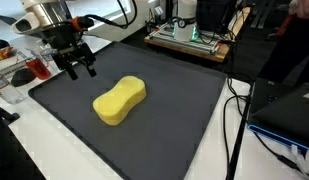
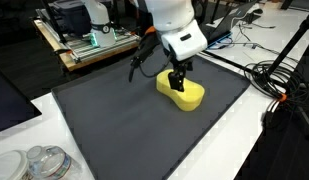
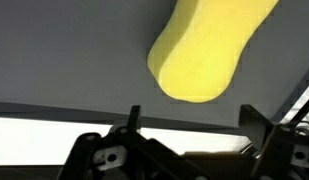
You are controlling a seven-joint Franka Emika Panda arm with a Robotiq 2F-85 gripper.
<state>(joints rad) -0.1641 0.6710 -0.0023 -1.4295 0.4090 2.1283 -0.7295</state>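
Closest neighbour: a red cup [image 1: 39, 69] stands on the white table [image 1: 16, 140] just off the mat, near the gripper [image 1: 76, 68] at its 9 o'clock in an exterior view
Beyond the cup: a plate [image 1: 2, 55] with something yellow on it, also at 9 o'clock, too small to tell more
Farther off: a wooden board [image 1: 189, 40] carrying a green-lit device sits past the mat's far edge at 2 o'clock; black cables [image 1: 232, 120] run down the table at 3 to 4 o'clock, well apart from the gripper
Opposite corner: glass jars [image 2: 44, 160] sit on the table off a mat corner, at 8 o'clock from the gripper [image 2: 177, 80] and well apart
In the way: only bare dark mat [image 1: 174, 125] lies between gripper and sponge
Gripper: jaws spread wide, holding nothing; in the wrist view the fingers [image 3: 134, 118] stand far apart, with just table and mat showing between them
Sponge: a yellow, peanut-shaped sponge [image 1: 120, 100] lies flat near the middle of the mat, touching nothing else
Sponge from gripper: near, at 4 o'clock in an exterior view; at 12 to 1 o'clock in the wrist view, sponge [image 3: 209, 50] ahead of the gripper [image 3: 192, 112]; the two are apart
Edges: the gripper hangs above a corner of the mat; in the wrist view the mat's edge runs straight across from 9 to 3 o'clock just ahead of the fingertips, with white table on the near side
Open room: bare mat spreads around the sponge, widest from 3 to 6 o'clock in an exterior view
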